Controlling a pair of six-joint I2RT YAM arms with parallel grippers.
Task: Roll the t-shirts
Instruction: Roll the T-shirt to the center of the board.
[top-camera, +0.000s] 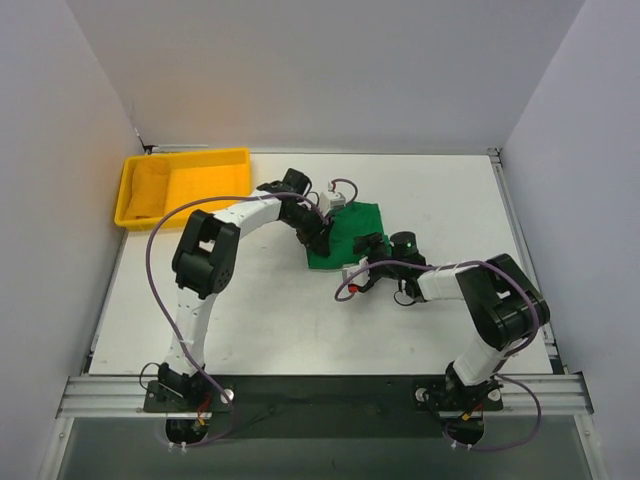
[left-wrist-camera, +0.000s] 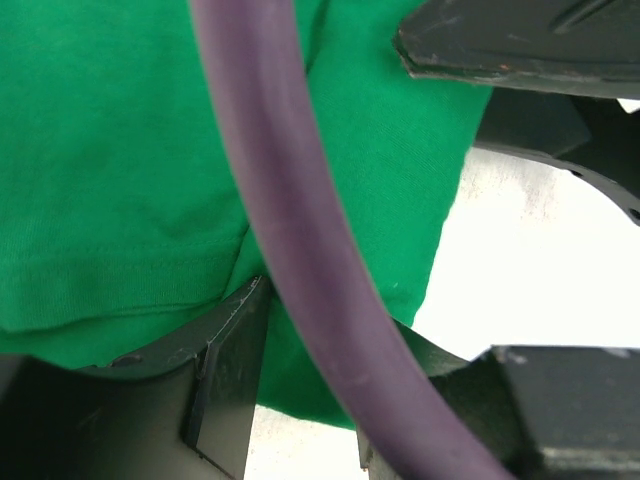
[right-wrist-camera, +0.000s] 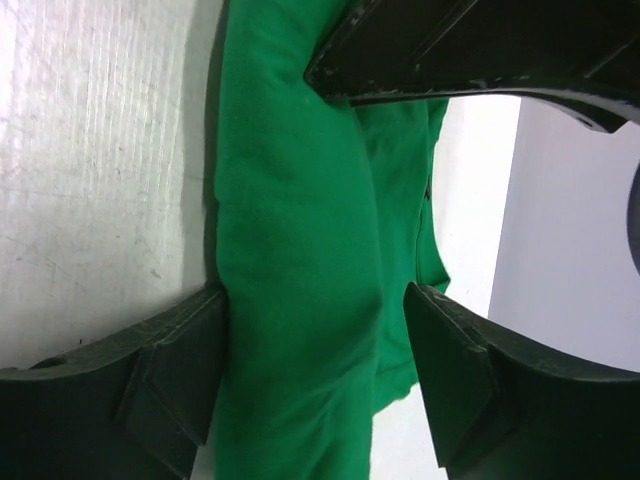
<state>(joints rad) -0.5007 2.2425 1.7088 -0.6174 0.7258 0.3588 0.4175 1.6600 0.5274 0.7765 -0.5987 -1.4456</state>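
Note:
The green t-shirt (top-camera: 350, 232) lies folded small in the middle of the table. My left gripper (top-camera: 316, 234) is at its left edge. In the left wrist view the jaws are close together on the shirt's (left-wrist-camera: 120, 150) bunched edge, with a crease running to one fingertip (left-wrist-camera: 235, 320); a purple cable (left-wrist-camera: 290, 220) hides part of the gap. My right gripper (top-camera: 366, 262) is at the shirt's near edge. In the right wrist view its open jaws straddle a thick rolled fold of the shirt (right-wrist-camera: 300, 300). One finger (right-wrist-camera: 190, 350) touches the roll, the other stands slightly apart.
A yellow tray (top-camera: 215, 158) stands at the back left with a yellow cloth (top-camera: 148, 188) in it. White walls close the table on the left, back and right. The arms' bases sit on a metal rail (top-camera: 320, 392) at the near edge.

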